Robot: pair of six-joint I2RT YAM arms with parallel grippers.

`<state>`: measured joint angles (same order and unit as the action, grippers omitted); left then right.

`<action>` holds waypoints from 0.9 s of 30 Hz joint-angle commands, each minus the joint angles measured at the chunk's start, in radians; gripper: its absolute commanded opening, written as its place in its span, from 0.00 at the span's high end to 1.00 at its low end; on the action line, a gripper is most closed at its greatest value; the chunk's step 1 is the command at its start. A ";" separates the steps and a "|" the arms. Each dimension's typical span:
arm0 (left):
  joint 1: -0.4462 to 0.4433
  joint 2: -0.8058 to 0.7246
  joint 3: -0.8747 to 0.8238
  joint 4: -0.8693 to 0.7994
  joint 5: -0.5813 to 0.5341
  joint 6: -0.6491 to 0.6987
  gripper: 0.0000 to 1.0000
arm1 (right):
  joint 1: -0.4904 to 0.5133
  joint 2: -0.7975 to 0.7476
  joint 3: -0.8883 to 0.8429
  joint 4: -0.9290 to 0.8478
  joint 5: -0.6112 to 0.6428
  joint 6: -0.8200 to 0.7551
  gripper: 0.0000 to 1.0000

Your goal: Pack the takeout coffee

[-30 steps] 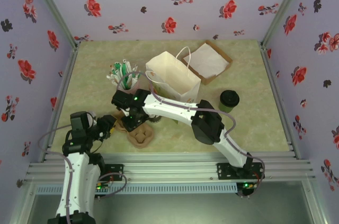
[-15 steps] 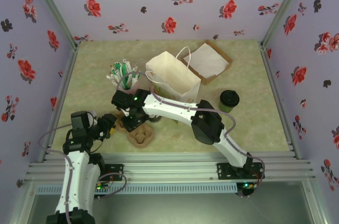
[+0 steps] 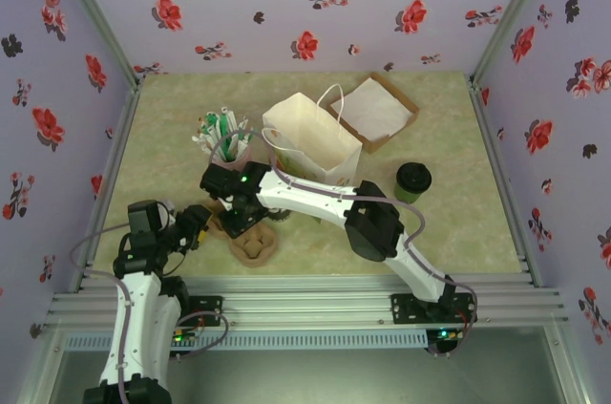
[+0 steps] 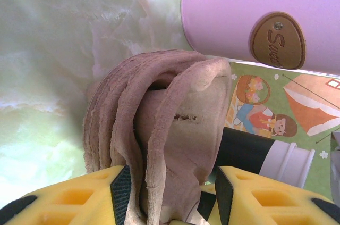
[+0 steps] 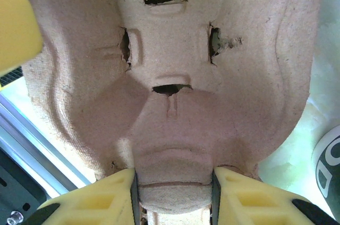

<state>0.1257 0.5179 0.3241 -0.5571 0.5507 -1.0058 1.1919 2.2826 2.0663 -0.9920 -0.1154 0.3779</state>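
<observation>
The takeout coffee (image 3: 412, 180), a small cup with a black lid, stands upright on the table right of the bag, away from both grippers. My right gripper (image 3: 239, 217) (image 5: 172, 193) is shut on a pocket of a brown pulp carrier (image 5: 170, 76), its pads pressed against both sides. My left gripper (image 3: 198, 225) (image 4: 169, 196) sits just left of it, its fingers closed around the edge of a stack of pulp carriers (image 4: 159, 118). The other pocket of the carrier (image 3: 253, 244) in my right gripper lies in front of them.
A pink cup (image 3: 229, 151) (image 4: 239, 12) of stirrers stands behind the carriers. The white paper bag (image 3: 310, 141) stands open at centre, an open cardboard box (image 3: 374, 110) behind it. A dark round object (image 5: 326, 166) lies beside the right gripper. Walls enclose three sides.
</observation>
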 commanded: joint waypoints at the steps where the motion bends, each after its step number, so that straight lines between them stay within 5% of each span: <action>1: 0.011 -0.002 -0.018 -0.007 0.005 0.036 0.52 | 0.010 -0.063 0.017 -0.011 0.017 -0.004 0.64; 27: 0.011 -0.041 -0.013 -0.047 -0.025 0.052 0.49 | 0.014 -0.094 0.010 -0.027 0.039 0.038 0.63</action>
<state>0.1284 0.4885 0.3241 -0.5785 0.5426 -0.9848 1.1980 2.2311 2.0659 -0.9962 -0.0849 0.3969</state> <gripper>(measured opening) 0.511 0.371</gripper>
